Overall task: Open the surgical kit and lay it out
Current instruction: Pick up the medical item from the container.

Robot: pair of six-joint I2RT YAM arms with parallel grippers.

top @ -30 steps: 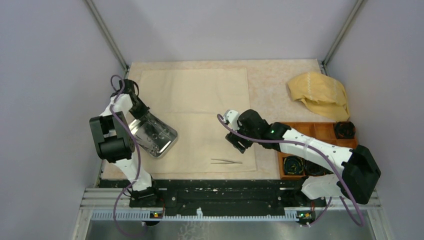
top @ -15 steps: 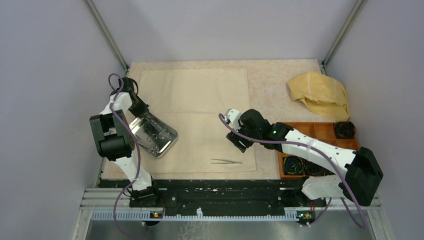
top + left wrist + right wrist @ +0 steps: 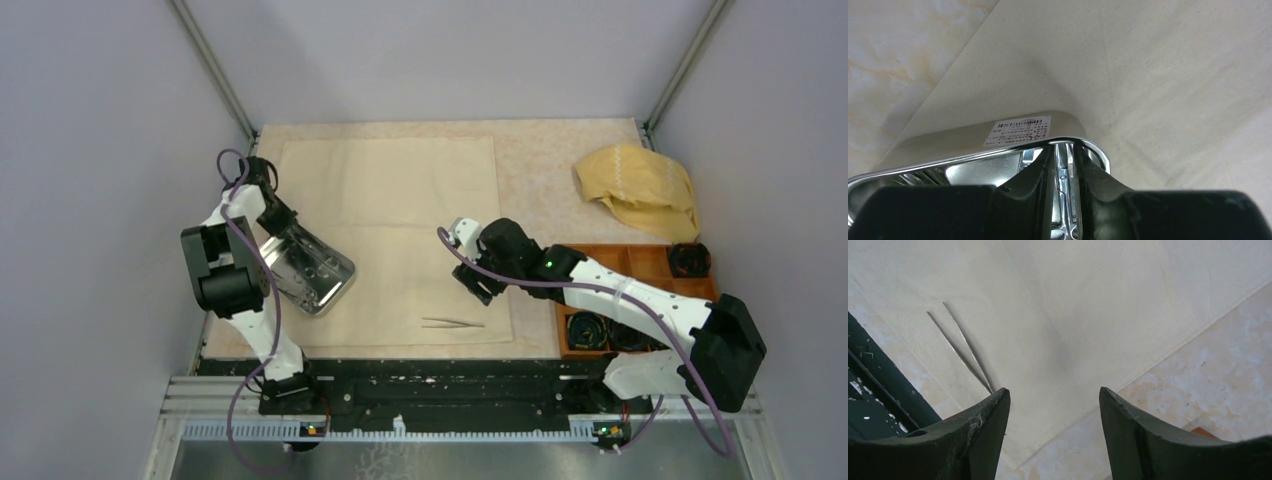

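- Table (image 3: 560, 160): beige marbled top.
- Cream cloth sheet (image 3: 400, 190): spread flat over left + centre, reaches nearly to table's near edge.
- Mustard-yellow cloth (image 3: 640, 190): crumpled, far-right corner, apart from sheet.
- Orange compartment box (image 3: 652, 264): right side, nearer than yellow cloth, just beside sheet's right edge.

A robotics lab test cell: plain pale grey partition walls (image 3: 100, 150) enclose a small beige marble-patterned table (image 3: 560, 160) on three sides. Slim aluminium frame posts (image 3: 211, 65) rise at its far corners, and a black mounting rail (image 3: 450, 378) backed by a ribbed aluminium extrusion (image 3: 480, 430) runs along its near edge.
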